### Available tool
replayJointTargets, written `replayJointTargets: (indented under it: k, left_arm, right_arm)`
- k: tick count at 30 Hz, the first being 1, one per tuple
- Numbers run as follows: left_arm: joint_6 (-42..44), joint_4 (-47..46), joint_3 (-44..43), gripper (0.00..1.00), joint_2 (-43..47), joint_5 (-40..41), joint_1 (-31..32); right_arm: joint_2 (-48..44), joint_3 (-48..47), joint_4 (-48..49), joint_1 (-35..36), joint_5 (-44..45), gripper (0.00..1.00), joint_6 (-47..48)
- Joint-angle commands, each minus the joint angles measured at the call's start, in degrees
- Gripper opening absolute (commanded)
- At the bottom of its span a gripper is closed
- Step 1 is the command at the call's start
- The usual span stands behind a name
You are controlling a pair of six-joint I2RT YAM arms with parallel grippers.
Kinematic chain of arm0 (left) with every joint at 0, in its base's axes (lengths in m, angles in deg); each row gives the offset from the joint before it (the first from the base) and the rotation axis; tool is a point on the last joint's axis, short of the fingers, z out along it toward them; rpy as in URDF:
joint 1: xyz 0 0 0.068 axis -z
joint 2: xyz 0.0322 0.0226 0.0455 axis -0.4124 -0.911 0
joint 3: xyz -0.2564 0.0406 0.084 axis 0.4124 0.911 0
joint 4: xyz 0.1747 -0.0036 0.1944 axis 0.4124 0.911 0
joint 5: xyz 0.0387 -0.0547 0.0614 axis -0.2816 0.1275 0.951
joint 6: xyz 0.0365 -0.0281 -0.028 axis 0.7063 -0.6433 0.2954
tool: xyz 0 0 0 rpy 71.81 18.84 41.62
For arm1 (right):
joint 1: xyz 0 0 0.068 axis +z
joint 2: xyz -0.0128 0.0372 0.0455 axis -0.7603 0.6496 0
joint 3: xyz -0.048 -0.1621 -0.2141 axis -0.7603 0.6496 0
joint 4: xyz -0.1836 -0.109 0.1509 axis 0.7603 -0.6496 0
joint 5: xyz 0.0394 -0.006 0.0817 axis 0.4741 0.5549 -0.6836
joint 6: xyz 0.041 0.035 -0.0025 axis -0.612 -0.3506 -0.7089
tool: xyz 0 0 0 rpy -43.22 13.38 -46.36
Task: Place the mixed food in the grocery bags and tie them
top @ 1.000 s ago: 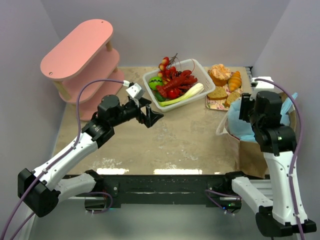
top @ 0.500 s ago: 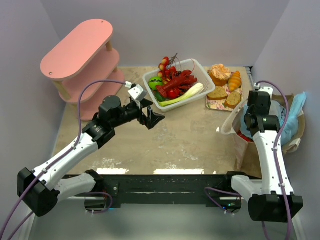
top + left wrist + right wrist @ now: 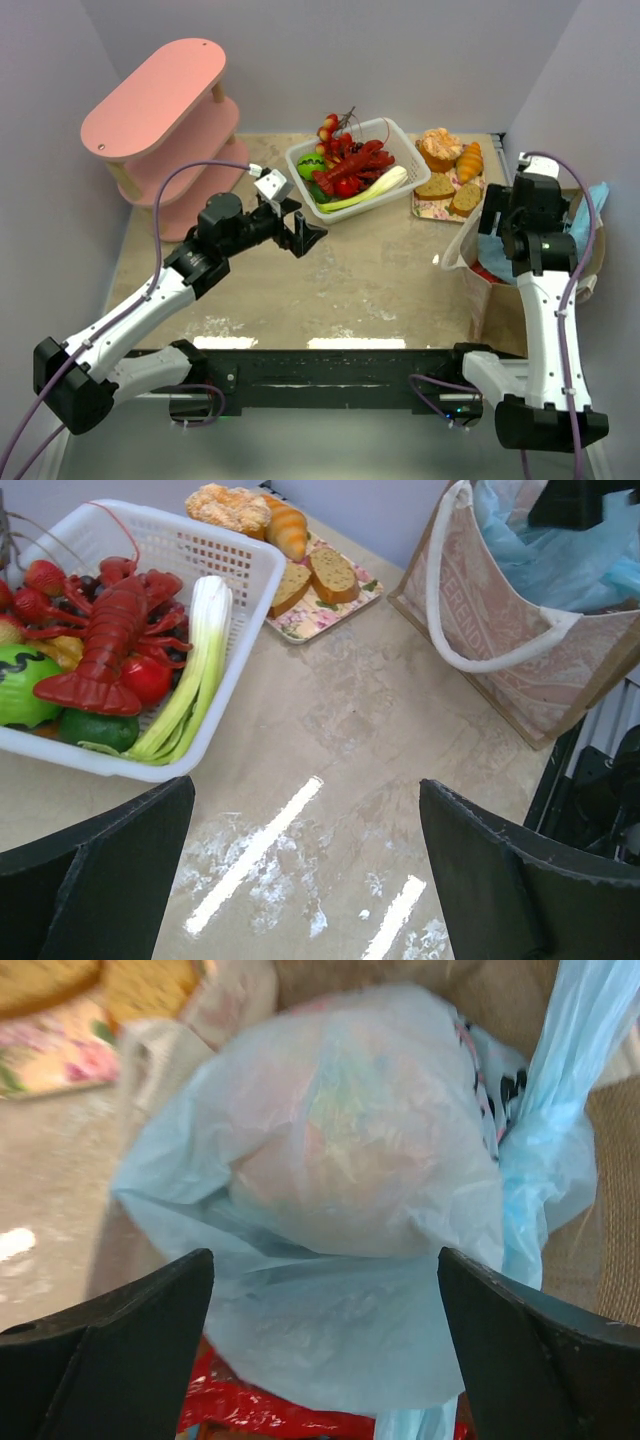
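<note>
Top external view: the brown paper bag (image 3: pixel 497 300) stands mouth up at the right edge of the worktop (image 3: pixel 380 290), just beside the right arm. It is judged stiff enough to stand unaided but light and easily tipped, so take it by a white handle (image 3: pixel 430 600), not by the wall. Inside it sits the light-blue plastic bag (image 3: pixel 350 1200), bulging with contents, above a red packet (image 3: pixel 240 1405). The film is judged thin, soft, slippery and liable to tear. For tying, take hold of the loose gathered strip (image 3: pixel 570 1050) beside the filled body, not the body itself. More mixed food, the red lobster (image 3: pixel 110 630) included, lies in the white basket (image 3: pixel 250 555) at the far edge. The right arm is upright with its wrist bent down over the bag mouth; the right tool (image 3: pixel 322 1260) is fully spread and holds nothing. The left arm is stretched toward the basket; the left tool (image 3: pixel 308 790) is above the worktop, likewise spread wide and empty.
</note>
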Motion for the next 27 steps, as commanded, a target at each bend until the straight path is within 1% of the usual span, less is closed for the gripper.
replayJointTargets:
  k: [1, 3, 4, 5, 6, 10, 14, 15, 18, 23, 27]
  left_arm:
    - [1.5, 1.1, -2.0, 1.0, 1.6, 7.8, -0.4]
    - [0.3, 1.1, -2.5, 1.0, 1.8, 9.7, -2.4]
    - [-1.3, 1.1, -2.7, 1.0, 1.8, 9.6, -5.8]
    - [-2.1, 1.1, -2.9, 1.0, 2.2, 9.5, -7.9]
    - [-2.9, 1.1, -3.4, 1.0, 2.5, 9.8, -11.1]
    - [-2.0, 3.9, -5.2, 1.0, 3.8, 14.3, -15.5]
    - [1.5, 4.2, -6.0, 1.0, 6.3, 19.3, -16.4]
    - [2.5, 4.2, -5.8, 1.0, 6.8, 21.9, -16.4]
    - [4.1, 4.0, -5.0, 1.0, 8.7, 26.3, -16.3]
    - [5.4, 2.7, -3.8, 1.0, 10.3, 28.7, -16.4]
    - [5.2, 2.8, -4.0, 1.0, 9.8, 28.5, -16.4]
  right_arm:
    - [-2.8, -10.1, 1.2, -0.4, -14.7, 0.99, 3.1]
    - [-2.4, -11.8, 2.6, -0.4, -17.9, 0.99, 3.2]
    - [-2.1, -13.1, 3.3, -0.4, -19.1, 0.99, 2.8]
    - [-1.6, -13.5, 4.1, -0.4, -20.3, 0.99, 2.2]
    - [-0.8, -13.9, 5.9, -0.3, -20.6, 0.99, 0.0]
    - [-0.5, -13.3, 11.9, -0.5, -25.0, 0.99, -4.0]
    - [-0.2, -12.9, 16.4, -0.8, -28.1, 0.99, -7.2]
    - [-0.2, -12.7, 17.7, -0.8, -30.4, 0.99, -8.1]
    - [-0.3, -12.0, 19.3, -0.8, -31.2, 0.99, -8.9]
    - [-0.8, -10.3, 20.9, -0.8, -32.5, 0.99, -8.8]
    - [-0.9, -9.1, 22.0, -0.8, -32.8, 0.99, -9.2]
